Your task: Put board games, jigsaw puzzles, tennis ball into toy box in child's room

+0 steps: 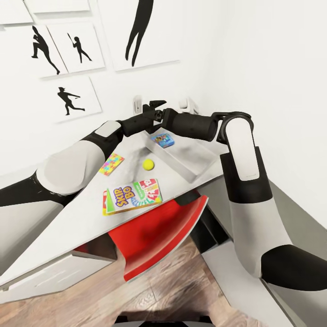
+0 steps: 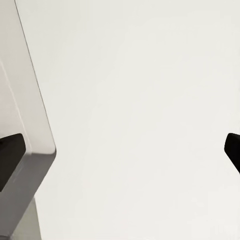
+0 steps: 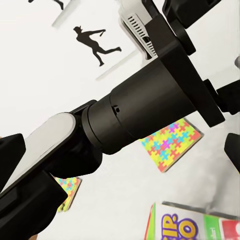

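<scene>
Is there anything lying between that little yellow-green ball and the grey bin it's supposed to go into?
Nothing visible does. The small yellow-green tennis ball sits on the pale desk top right beside the near wall of the shallow light grey toy box, with only bare table between. A small blue game box already lies inside, at the far end.

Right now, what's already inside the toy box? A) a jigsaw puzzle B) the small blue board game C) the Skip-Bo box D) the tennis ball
B: in the head view the small blue board game lies inside the toy box, while the tennis ball, the Skip-Bo box and a jigsaw puzzle lie on the table outside it.
</scene>
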`<state>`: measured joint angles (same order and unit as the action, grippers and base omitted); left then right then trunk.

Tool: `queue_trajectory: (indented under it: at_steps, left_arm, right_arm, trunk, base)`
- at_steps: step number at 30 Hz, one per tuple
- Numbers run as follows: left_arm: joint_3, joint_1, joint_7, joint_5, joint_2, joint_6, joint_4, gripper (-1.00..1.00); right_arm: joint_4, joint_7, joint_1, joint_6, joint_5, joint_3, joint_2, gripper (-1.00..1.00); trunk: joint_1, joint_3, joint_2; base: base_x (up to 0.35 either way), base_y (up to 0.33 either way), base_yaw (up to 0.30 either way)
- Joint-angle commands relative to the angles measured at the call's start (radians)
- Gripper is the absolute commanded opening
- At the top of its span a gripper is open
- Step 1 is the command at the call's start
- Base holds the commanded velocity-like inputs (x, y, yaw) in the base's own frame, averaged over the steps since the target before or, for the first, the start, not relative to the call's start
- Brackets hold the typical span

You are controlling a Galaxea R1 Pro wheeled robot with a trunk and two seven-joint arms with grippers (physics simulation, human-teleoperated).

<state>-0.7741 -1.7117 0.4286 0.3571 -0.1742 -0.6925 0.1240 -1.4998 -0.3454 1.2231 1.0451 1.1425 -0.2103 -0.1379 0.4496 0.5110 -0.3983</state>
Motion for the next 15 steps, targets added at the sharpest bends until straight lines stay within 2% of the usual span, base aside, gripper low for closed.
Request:
queue_trajectory:
  at_steps: [1, 8, 15]
  left_arm:
    - [-0.001, 0.000, -0.002, 0.005, 0.000, -0.007, 0.002, 1.00]
    - [0.001, 0.000, -0.002, 0.004, 0.000, -0.007, 0.002, 1.00]
    - [0.001, 0.000, -0.002, 0.003, 0.000, -0.007, 0.002, 1.00]
  right_arm:
    - [0.000, -0.010, 0.001, 0.002, 0.009, 0.000, 0.000, 1.00]
    - [0.000, -0.010, 0.001, 0.002, 0.009, 0.000, 0.000, 1.00]
    - [0.000, -0.010, 0.001, 0.002, 0.009, 0.001, 0.000, 1.00]
  trunk:
    - [0.000, 0.001, -0.002]
    - [0.000, -0.003, -0.002]
    - [0.000, -0.006, -0.002]
  base:
    - [-0.089, 0.055, -0.093]
    - [-0.165, 0.123, -0.204]
    - [-0.046, 0.035, -0.265]
